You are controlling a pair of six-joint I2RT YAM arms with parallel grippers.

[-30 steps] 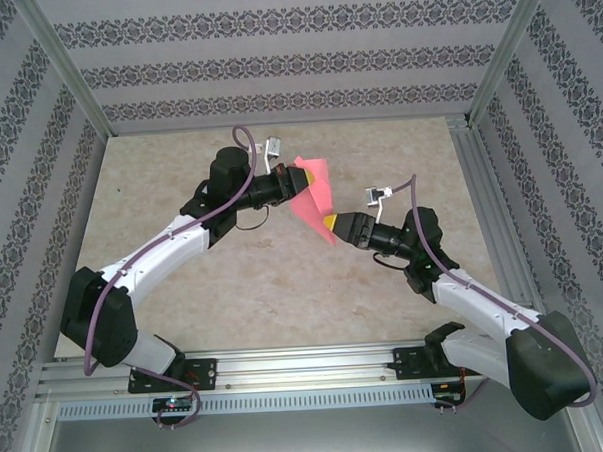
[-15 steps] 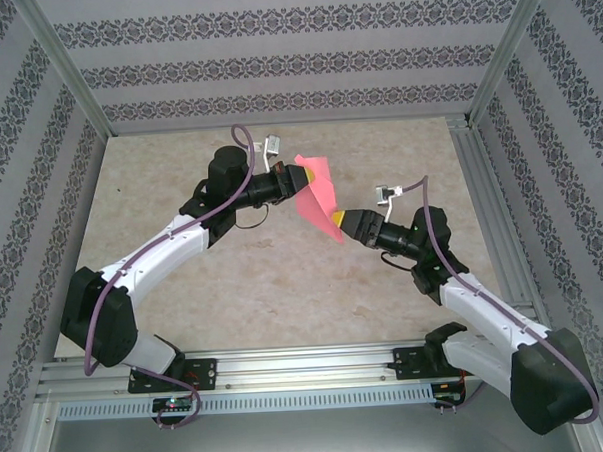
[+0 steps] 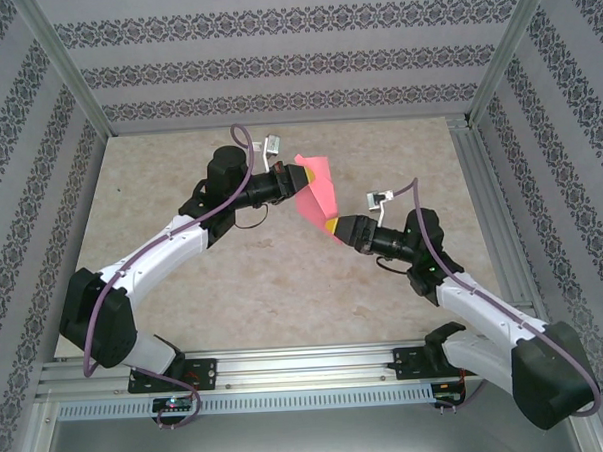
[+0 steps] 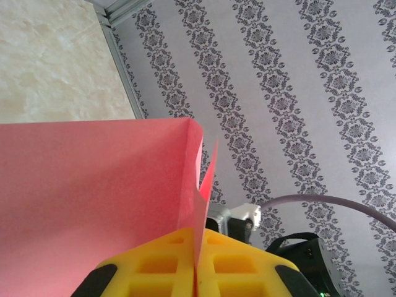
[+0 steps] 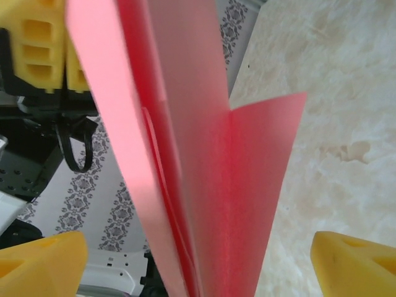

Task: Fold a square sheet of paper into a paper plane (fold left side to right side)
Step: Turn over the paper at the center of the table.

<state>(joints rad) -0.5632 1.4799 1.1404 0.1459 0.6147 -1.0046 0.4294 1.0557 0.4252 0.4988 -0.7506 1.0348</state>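
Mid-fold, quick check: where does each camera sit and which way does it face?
Top external: above and behind the robot, looking down on the beige marbled tabletop; both whole arms show, left gripper and right gripper meet at the folded pinkish-red paper sheet.
Left wrist: looks along its shut gripper clamping the paper, toward the patterned wall.
Right wrist: looks between its open yellow fingers at the paper's edge.
Shared: both wrist views show the paper close up.

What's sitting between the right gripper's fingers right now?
The folded pink paper, pinched by the shut left gripper, stands between the fingers of the open right gripper, apparently touching neither. The right wrist view shows this.
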